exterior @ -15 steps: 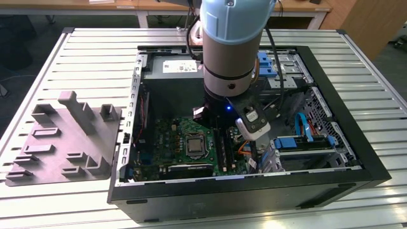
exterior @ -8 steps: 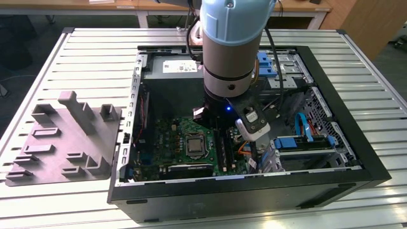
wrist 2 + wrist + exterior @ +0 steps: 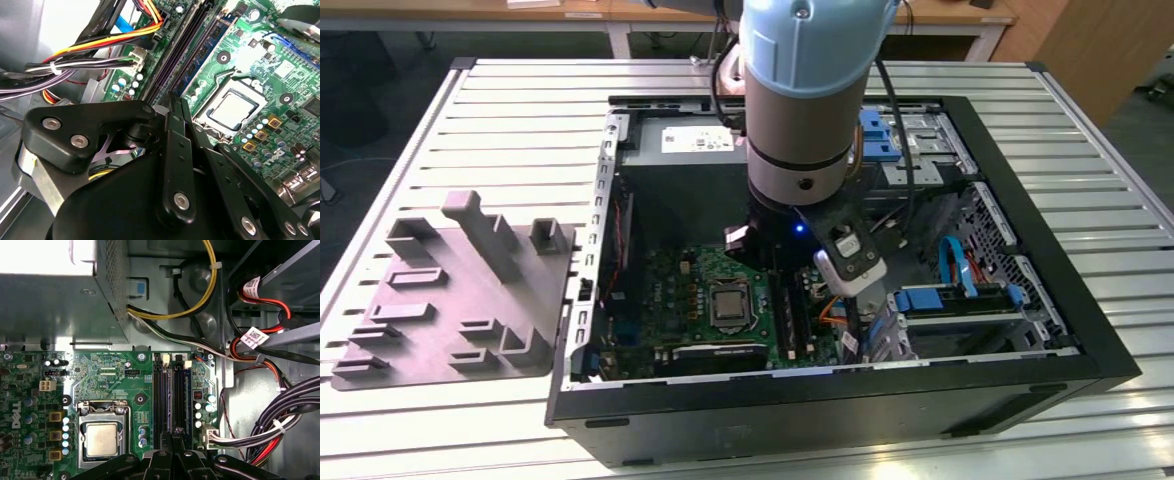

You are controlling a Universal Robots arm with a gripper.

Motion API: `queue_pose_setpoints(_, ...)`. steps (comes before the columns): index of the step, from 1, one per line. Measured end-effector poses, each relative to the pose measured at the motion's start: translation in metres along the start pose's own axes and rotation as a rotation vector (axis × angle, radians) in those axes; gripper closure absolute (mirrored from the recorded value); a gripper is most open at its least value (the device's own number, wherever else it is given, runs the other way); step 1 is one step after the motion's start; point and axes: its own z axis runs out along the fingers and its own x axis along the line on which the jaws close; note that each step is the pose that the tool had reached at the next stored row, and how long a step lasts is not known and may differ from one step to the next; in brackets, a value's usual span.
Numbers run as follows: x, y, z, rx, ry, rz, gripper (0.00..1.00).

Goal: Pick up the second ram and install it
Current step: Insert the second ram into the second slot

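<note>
The pincer [image 3: 174,436] is closed, tips down on the second ram [image 3: 178,395], which seems to stand edge-up in its slot at the edge of the motherboard [image 3: 107,372] beside the cables [image 3: 280,426]. Off-centre pressure could tilt the ram, leaving one end unlatched or straining the slot.

fixture plate [image 3: 454,300] lies at the exterior view's lower left on the table [image 3: 494,110]; computer case [image 3: 1107,360] beside it, centre; gripper [image 3: 172,436] over the motherboard [image 3: 680,290] inside.

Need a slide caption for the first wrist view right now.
Gripper closed above the memory slots of the motherboard, CPU socket alongside, cable bundles trailing past.
</note>
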Motion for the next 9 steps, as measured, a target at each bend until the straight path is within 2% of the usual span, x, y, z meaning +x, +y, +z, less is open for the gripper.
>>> queue_pose_setpoints(9,0.0003,-0.0001,0.0012,0.0005,0.0002,0.0,0.88)
